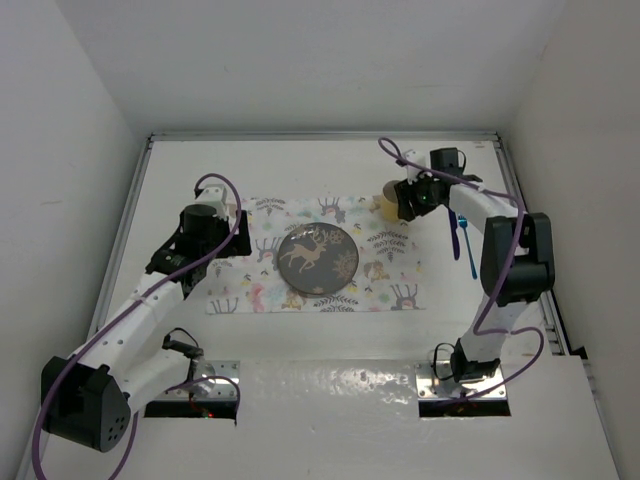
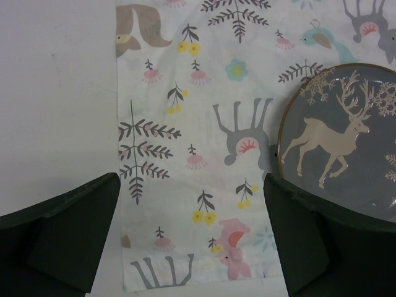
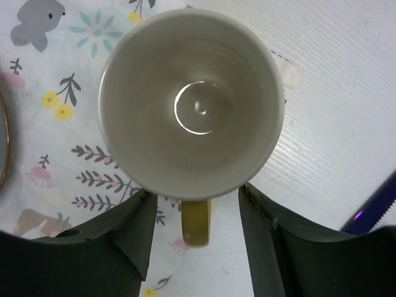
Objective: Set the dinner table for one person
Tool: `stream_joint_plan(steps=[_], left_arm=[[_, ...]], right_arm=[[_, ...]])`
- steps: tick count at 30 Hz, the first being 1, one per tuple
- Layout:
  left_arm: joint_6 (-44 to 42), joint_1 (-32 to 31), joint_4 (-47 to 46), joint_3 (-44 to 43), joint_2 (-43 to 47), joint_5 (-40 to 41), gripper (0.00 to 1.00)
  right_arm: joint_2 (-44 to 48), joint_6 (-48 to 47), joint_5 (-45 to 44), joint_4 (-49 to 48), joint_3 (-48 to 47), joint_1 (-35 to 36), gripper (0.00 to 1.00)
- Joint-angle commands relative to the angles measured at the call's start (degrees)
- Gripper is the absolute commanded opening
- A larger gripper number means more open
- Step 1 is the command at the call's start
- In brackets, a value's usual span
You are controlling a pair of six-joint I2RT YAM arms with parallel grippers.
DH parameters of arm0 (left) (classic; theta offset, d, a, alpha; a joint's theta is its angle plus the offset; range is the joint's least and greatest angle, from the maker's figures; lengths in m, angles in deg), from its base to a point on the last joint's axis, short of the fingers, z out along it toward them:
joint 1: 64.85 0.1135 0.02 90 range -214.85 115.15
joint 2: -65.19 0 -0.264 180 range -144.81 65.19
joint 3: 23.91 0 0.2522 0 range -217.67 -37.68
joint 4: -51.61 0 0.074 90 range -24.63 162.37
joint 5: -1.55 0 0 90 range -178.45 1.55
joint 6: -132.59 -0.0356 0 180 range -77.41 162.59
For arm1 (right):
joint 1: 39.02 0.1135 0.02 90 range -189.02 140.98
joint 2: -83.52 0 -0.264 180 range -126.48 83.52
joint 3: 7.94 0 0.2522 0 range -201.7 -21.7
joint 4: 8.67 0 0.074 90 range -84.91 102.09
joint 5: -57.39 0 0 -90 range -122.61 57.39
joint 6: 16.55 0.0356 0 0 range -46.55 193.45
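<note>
currently straddling mug (image 3: 192,102) handle with right gripper (image 3: 197,210) spread, toward far right corner of dinner table (image 3: 334,93); left gripper (image 2: 192,185) spread too.

Overhead view, close downward wrist views, shared placemat (image 1: 385,275)

Large flat white dinner table (image 1: 300,170), thin edge rail, apparently metal.

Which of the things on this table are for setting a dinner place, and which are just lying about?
For the job: dinner table, animal-print placemat, deer plate, mug, blue utensil.
Just there: purple cables, metal base plates.
</note>
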Motion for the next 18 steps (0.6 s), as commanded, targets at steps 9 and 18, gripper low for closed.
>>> stream_joint_plan(steps=[9,18], left_arm=[[-0.69,0.59,-1.36,-1.1,1.71,-0.49,1.0],[-0.25,0.59,-0.92,-1.18,2.68,1.27,1.0]], right_arm=[[19.02,12.51,-3.83,-0.49,5.03,-8.15,0.56],[13.42,19.3,-13.85,2.5,10.29,-13.87,0.43]])
